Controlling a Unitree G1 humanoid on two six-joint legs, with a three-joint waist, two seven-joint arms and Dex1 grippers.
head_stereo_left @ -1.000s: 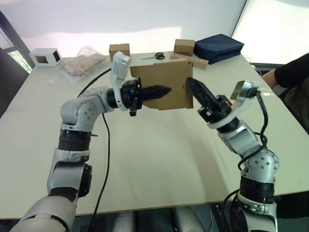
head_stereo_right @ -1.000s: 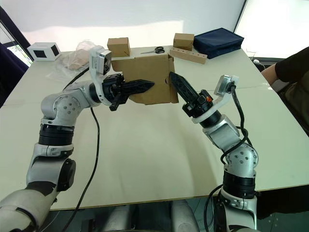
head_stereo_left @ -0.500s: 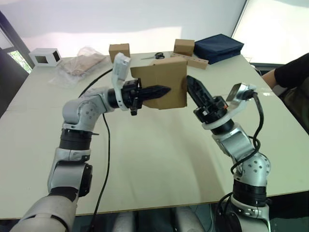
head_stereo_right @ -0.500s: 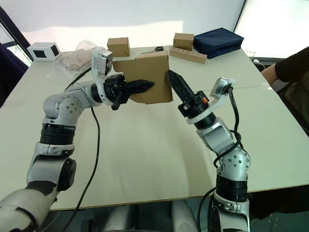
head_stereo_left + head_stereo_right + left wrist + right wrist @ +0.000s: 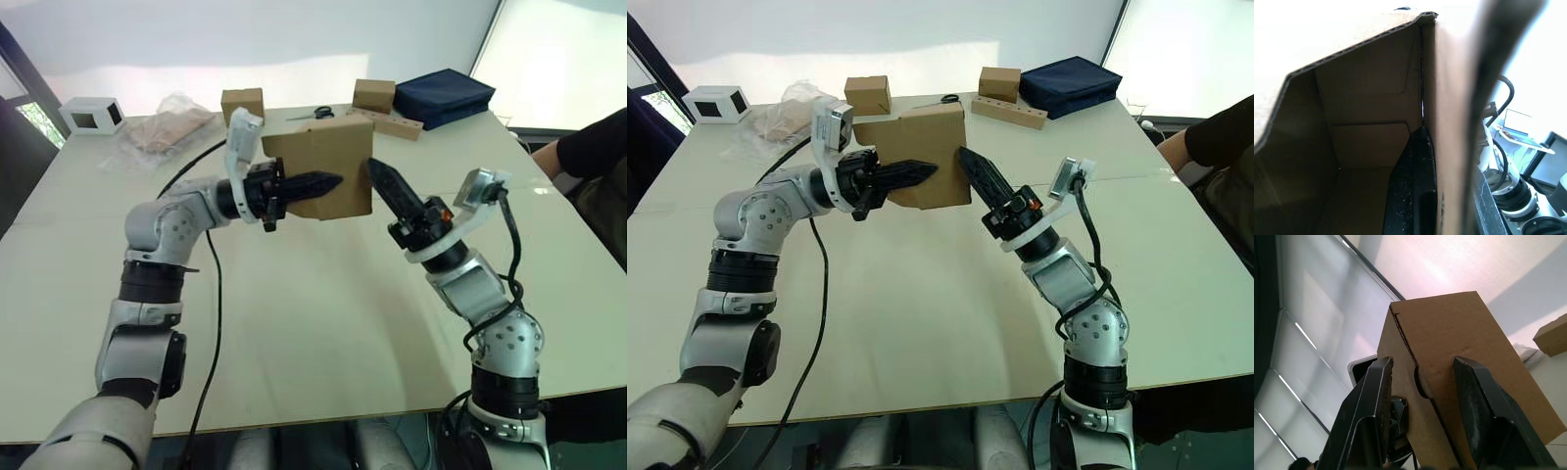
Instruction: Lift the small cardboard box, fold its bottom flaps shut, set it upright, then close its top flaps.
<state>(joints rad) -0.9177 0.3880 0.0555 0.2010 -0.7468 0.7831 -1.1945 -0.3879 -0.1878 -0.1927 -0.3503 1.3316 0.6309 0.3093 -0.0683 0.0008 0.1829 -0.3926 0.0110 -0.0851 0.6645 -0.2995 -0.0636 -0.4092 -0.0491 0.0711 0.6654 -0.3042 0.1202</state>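
Two grippers are at the box, and you hold it up in the air over the far half of the table.

Your left gripper has it. In the left wrist view one black finger is inside the box, flat against a wall. The other finger lies on the outside of that same wall. So the left jaws are pinched shut on the wall.

Your right gripper comes up from the right side. Its tip is at the right face of the box. In the right wrist view its two fingers stand apart, with a corner edge of the box between them. They are open and hold nothing. I cannot tell if the tip touches the cardboard.

The box lies straight ahead of the right jaws, just past the tips. Its open end faces your left arm, and its long side runs across from left to right.

I think the top flaps are still to fold. The right arm is free, so it should do the pushing while the left holds firm. The walls are thin, so push softly.
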